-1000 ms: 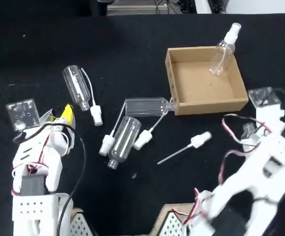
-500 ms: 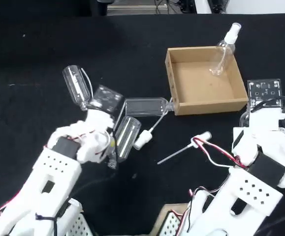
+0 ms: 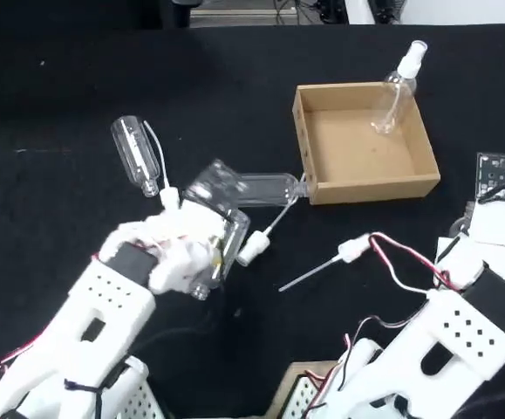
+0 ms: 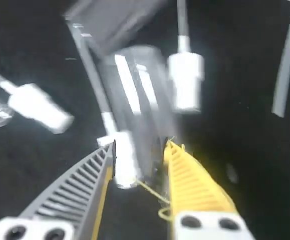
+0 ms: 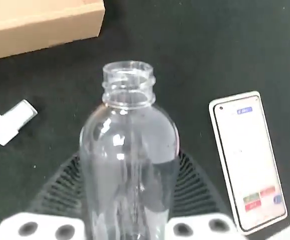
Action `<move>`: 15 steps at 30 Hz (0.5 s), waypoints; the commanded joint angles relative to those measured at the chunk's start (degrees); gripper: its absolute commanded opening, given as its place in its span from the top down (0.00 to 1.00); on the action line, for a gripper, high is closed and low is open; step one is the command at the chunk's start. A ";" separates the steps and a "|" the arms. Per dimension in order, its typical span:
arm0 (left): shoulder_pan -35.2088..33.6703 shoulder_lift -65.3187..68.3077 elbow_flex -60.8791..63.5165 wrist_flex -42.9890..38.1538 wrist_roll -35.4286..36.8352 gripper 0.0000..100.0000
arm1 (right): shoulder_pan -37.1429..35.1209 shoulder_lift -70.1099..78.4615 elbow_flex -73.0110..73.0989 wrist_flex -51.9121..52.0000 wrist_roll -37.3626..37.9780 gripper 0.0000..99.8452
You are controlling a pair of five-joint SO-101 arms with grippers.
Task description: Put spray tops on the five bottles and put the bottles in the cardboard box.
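The capless bottle [image 4: 137, 100] lies left of centre in the high view. The left gripper [image 4: 138, 150] hovers by it, jaws part open (not evidently clamped). The right gripper [image 5: 129, 182] grips an upright open-necked bottle [image 5: 127, 140]. Capping is in hand; next probably comes fetching a spray top [image 3: 354, 249], then the cardboard box [image 3: 374, 186], upper right.

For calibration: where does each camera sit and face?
High view: overhead, looking down at the cardboard box; left arm and right arm show.
Left wrist view: on the left arm, looking along the left gripper at a lying bottle.
Right wrist view: on the right arm, looking past the uncapped bottle in the right gripper.
Shared: high and right wrist views show the cardboard box and loose spray top.
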 commanded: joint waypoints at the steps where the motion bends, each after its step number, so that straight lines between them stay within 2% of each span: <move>1: -11.47 0.18 -0.40 -4.31 0.53 0.85 | 0.88 0.57 -1.54 -0.26 -0.62 0.99; 4: -18.15 0.18 2.77 -8.70 6.59 0.85 | 0.79 0.31 -0.75 -0.53 -0.70 0.99; 9: -12.79 0.26 7.43 -9.41 2.64 0.85 | -1.85 0.22 1.54 -0.44 -0.62 0.99; 15: -14.46 4.04 7.60 -10.46 2.55 0.83 | -1.93 0.13 2.68 -0.44 -0.35 0.99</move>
